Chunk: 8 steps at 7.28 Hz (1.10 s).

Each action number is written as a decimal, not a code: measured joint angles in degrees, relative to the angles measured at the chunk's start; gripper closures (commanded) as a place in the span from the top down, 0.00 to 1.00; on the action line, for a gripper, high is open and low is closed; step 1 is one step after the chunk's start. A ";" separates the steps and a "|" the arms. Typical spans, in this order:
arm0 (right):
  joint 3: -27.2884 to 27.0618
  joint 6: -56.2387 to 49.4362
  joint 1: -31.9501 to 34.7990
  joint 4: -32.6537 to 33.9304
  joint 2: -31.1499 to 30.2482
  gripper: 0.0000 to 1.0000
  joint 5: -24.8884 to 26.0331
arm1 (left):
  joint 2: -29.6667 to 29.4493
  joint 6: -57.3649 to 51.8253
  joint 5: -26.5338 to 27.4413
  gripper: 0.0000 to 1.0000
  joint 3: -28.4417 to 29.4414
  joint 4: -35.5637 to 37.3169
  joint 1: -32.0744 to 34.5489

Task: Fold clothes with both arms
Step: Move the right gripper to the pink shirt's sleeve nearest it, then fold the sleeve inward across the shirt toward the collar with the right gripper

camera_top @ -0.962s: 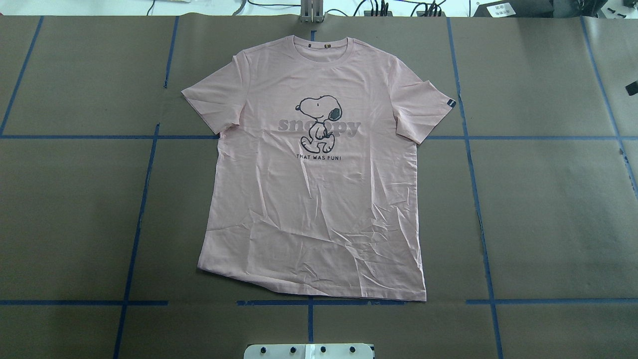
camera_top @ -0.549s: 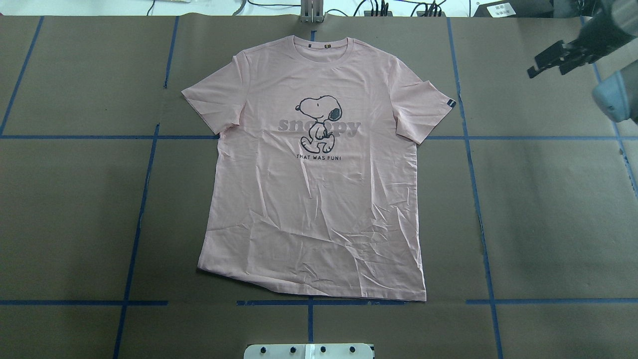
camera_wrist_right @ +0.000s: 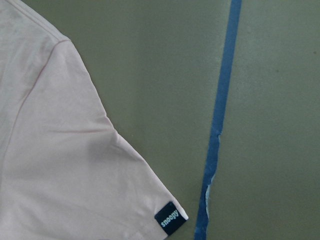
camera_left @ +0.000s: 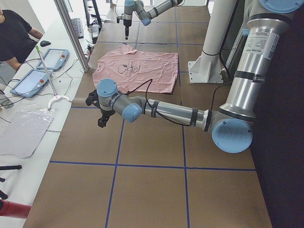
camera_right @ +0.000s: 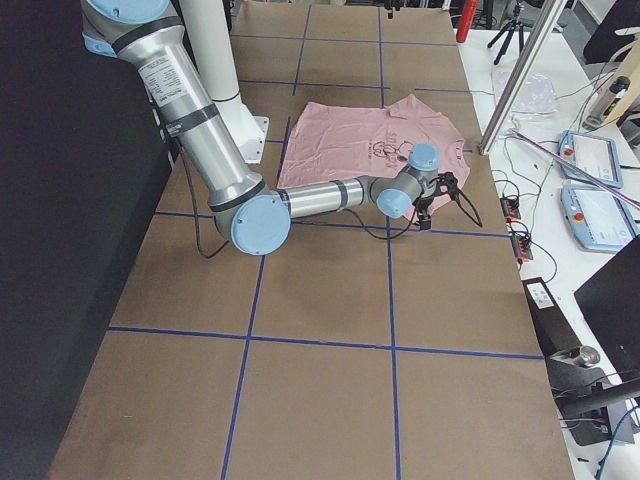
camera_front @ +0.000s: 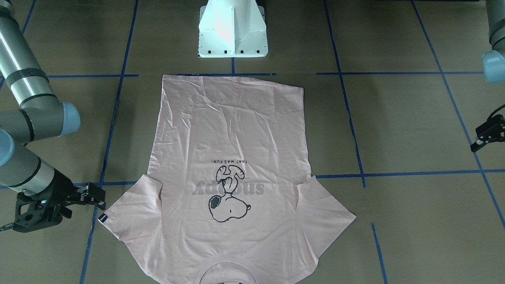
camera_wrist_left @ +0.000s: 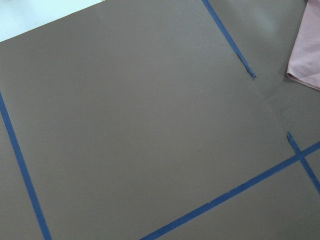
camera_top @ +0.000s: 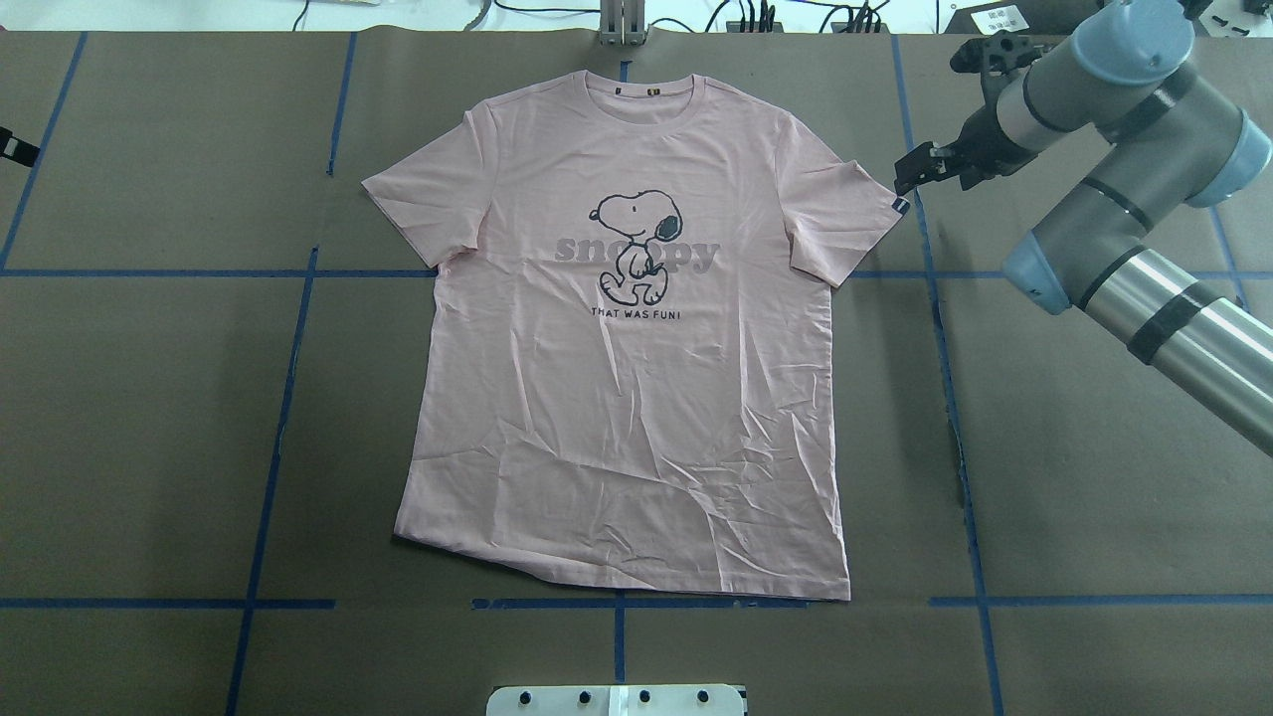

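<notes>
The pale pink T-shirt (camera_top: 636, 398) lies flat on the brown table, print side up, collar at the far edge; it also shows in the front-facing view (camera_front: 232, 130). My right gripper (camera_top: 913, 171) is open and empty, hovering just right of the right sleeve's navy tag (camera_top: 900, 206). The front-facing view shows this gripper (camera_front: 94, 196) beside the sleeve. The right wrist view shows that sleeve and tag (camera_wrist_right: 168, 218), no fingers. My left gripper (camera_front: 479, 138) is open and empty, far to the left of the shirt, barely inside the overhead view (camera_top: 12, 147). The left wrist view shows a sleeve corner (camera_wrist_left: 307, 65).
The white pedestal base (camera_front: 232, 31) stands at the near edge behind the shirt's hem. Blue tape lines (camera_top: 283, 398) grid the brown table cover. Cables and boxes (camera_top: 756, 15) line the far edge. An operator (camera_left: 14, 33) and tablets (camera_left: 50, 59) are beyond that edge.
My right arm has swung in from the right edge toward the right sleeve. The left gripper's tip has appeared at the left edge. The shirt has not moved.
</notes>
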State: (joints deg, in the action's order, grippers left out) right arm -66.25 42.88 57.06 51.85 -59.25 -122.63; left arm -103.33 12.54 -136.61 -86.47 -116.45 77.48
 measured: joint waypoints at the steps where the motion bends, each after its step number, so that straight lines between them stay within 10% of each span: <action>1: 1.49 0.64 -1.14 -0.83 0.65 0.99 1.83 | -0.08 2.18 0.32 1.00 0.00 -1.53 -0.36; 4: 4.27 0.77 -3.00 -1.06 2.09 0.91 4.48 | 0.44 3.33 2.06 1.00 -0.20 -4.45 -0.57; 8: 6.02 0.48 -3.16 -0.90 3.27 0.03 4.93 | 0.73 3.27 2.22 1.00 -0.40 -4.83 -0.57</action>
State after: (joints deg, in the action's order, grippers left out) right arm -60.23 43.36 53.90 50.95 -55.98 -117.70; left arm -102.60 15.81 -134.39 -86.87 -121.27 76.91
